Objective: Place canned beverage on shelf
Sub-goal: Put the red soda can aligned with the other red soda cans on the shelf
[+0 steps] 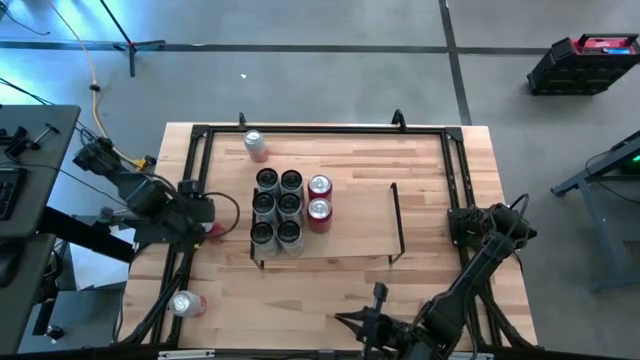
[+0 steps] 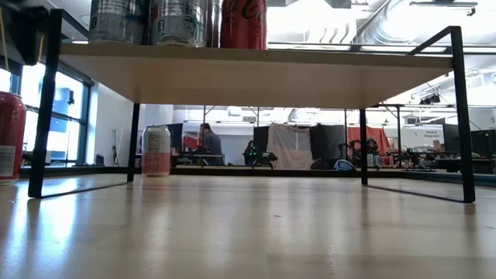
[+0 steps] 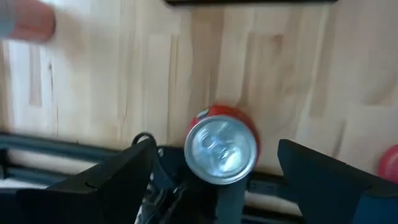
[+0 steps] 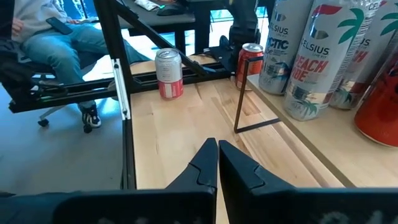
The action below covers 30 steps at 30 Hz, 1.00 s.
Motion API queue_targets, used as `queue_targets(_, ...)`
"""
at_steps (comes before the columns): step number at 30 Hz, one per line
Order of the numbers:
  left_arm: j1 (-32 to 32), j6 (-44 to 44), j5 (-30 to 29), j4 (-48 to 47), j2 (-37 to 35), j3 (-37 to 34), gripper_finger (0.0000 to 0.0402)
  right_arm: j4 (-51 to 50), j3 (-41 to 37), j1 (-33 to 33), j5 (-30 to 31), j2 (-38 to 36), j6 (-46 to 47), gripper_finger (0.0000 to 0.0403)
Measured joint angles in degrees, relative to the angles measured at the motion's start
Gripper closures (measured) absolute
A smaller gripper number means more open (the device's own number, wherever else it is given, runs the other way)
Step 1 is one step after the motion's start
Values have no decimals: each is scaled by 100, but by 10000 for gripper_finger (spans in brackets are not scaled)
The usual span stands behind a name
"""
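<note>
A red can point(image 3: 221, 148) with a silver top stands upright on the table just left of the shelf point(image 1: 350, 215); it also shows at the low view's left edge point(image 2: 9, 136). My left gripper point(image 3: 217, 171) hangs over it, pointing steeply down, open, one finger on either side and apart from it. The shelf is a light-wood board on black wire frames; on it stand several silver cans point(image 1: 277, 207) and two red cans point(image 1: 319, 200). My right gripper point(image 4: 217, 165) waits shut at the table's near edge point(image 1: 365, 325).
A pink-and-silver can point(image 1: 255, 143) stands by the table's far rail, and another can point(image 1: 187, 303) near the near left corner. Black rails point(image 1: 320, 130) edge the tabletop. The shelf's right half is bare board. A seated person point(image 4: 50, 37) shows beyond the table.
</note>
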Motion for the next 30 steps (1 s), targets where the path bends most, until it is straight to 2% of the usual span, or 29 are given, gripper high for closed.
queue_targets(11,771,736,661,356,-11,-642,68,-27,0,70,6,0,35,403)
queue_targets(30,1102,1298,790,1056,-48,-1548,68,-80,0,68,-140,230,258,403)
